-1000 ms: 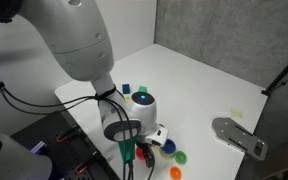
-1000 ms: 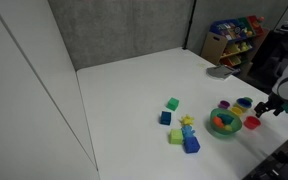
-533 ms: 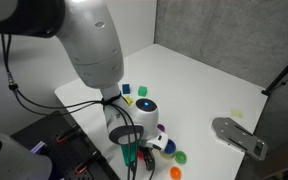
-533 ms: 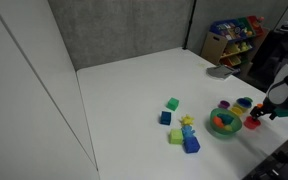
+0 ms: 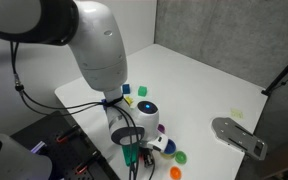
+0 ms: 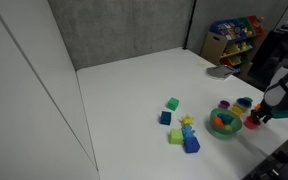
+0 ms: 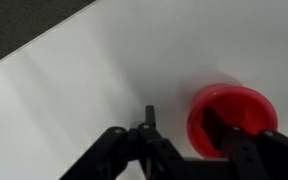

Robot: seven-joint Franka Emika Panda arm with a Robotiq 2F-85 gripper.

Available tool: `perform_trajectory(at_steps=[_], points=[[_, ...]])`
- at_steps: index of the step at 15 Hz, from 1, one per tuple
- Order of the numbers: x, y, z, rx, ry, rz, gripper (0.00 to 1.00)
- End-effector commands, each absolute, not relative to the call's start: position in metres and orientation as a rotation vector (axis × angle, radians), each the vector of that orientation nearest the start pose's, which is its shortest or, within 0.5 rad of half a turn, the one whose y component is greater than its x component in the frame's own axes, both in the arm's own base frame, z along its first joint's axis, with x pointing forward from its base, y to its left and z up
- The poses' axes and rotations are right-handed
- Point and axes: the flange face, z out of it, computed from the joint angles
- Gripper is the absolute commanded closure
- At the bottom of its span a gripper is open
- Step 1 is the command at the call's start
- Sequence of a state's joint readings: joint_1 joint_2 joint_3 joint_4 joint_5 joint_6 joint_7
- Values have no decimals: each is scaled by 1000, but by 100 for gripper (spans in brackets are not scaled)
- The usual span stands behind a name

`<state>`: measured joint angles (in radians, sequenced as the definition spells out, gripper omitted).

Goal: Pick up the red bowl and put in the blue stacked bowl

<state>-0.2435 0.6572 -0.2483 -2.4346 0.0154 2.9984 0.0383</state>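
Your arm [image 5: 94, 50] has dipped lower over the bowls in an exterior view, and the blue bowl [image 5: 169, 147] sits beside it on the white counter [image 5: 194, 70]. In an exterior view the jaws have moved in to the red bowl [image 6: 252, 122], which sits by the green bowl [image 6: 224, 123], with a grey wall [image 6: 124, 30] and a toy shelf [image 6: 232, 40] behind. In the wrist view the jaws are spread and unclenched, straddling the rim of the red bowl [image 7: 229, 115], so you look ready to grip.

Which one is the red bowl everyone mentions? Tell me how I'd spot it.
Start at the white table and find the big green bowl near its edge. Right beside that, under the gripper, sits the red bowl: tiny, round, and the only plain red thing there.
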Motion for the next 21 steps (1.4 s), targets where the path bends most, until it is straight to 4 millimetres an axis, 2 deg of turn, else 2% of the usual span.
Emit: perform_trajectory(at_steps=[1, 3, 5, 7, 14, 17, 21], points=[[384, -230, 55, -3151, 861, 153, 75], [381, -234, 60, -3148, 882, 149, 92], [376, -243, 68, -3139, 909, 156, 99], [374, -253, 81, -3121, 944, 145, 95], [377, -293, 137, -3028, 1096, 72, 95], [390, -308, 156, -3018, 1170, -3, 95], [411, -322, 163, -3016, 1222, -52, 95]])
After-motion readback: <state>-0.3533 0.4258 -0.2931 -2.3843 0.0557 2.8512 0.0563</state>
